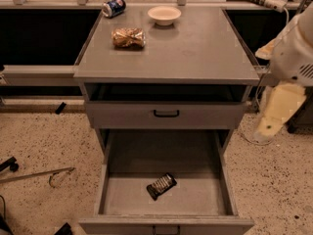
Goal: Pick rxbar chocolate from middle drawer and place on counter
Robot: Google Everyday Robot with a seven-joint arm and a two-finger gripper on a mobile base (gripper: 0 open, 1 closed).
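The rxbar chocolate (161,186), a dark wrapper with pale lettering, lies flat and slanted on the floor of the middle drawer (110,199), which is pulled fully open at the bottom of the view. The grey counter (195,48) tops the cabinet above it. My gripper (274,114) hangs at the right of the cabinet, on the end of the white arm (293,53), at the height of the closed upper drawer. It is well above and to the right of the bar and touches nothing.
On the counter are a crinkled golden-brown snack packet (128,37), a white bowl (164,14) and a blue can (113,7) lying on its side at the back left. The upper drawer (166,114) is shut. A thin metal rod (34,176) lies on the speckled floor at left.
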